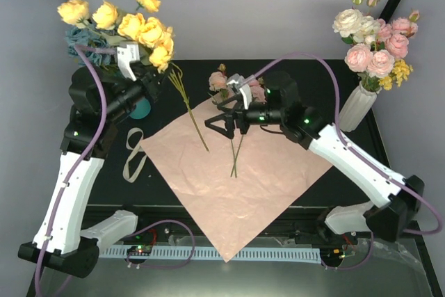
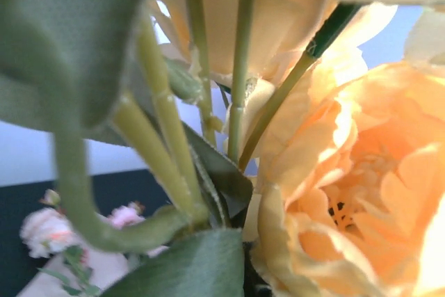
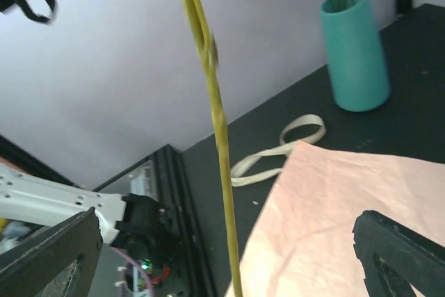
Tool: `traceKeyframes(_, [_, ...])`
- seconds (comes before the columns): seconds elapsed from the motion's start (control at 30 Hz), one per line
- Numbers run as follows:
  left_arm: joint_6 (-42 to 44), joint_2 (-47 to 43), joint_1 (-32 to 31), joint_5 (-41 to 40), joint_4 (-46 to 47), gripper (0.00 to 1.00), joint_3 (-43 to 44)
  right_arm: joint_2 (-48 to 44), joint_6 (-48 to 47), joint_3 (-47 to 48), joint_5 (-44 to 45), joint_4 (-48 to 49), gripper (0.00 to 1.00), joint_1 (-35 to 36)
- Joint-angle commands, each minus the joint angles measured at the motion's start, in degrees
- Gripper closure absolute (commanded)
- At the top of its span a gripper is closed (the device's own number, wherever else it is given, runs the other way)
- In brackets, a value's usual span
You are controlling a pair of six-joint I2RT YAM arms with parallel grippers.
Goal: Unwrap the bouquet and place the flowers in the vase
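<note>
There, yellow flowers [image 1: 142, 29] above teal vase [image 3: 356, 53].

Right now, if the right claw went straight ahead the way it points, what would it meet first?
Probably the thin green stem crossing between the open fingers of the right claw; depth beyond it is unclear.

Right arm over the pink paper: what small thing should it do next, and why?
Probably close the jaws on the thin green stem. The right gripper is wide open with that stem running straight between its jaws. The pink roses still lie on the pink paper, not in the teal vase, which stands apart beyond the paper's edge.
</note>
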Motion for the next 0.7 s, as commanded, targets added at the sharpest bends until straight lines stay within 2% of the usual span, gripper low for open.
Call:
traceKeyframes(0.0, [8.77, 2.10, 0.31, -11.83, -5.56, 0.98, 7.82, -5.96, -3.51, -6.11, 11.05, 2.70, 0.00, 0.19])
traceKeyframes(0.17, [15.90, 6.45, 1.15, -18.54, -9.33, 0.98, 17.72, -8.35, -3.60, -8.55, 15.97, 2.61, 0.00, 0.13])
traceKeyframes(0.33, [21.94, 11.10, 1.93, -24.62, -8.99, 0.98, 25.31, -8.56, -3.46, -8.38, 19.29, 1.80, 0.00, 0.15])
traceKeyframes(0.53, [30.51, 14.45, 2.81, -29.37, -4.14, 0.98, 27.78, -8.38, -5.50, -7.81, 19.81, 0.68, 0.00, 0.16])
traceKeyframes(0.67, [37.80, 14.76, 3.82, -31.73, 1.94, 0.98, 24.32, -8.42, -6.36, -7.76, 19.92, -0.47, 0.00, 0.11])
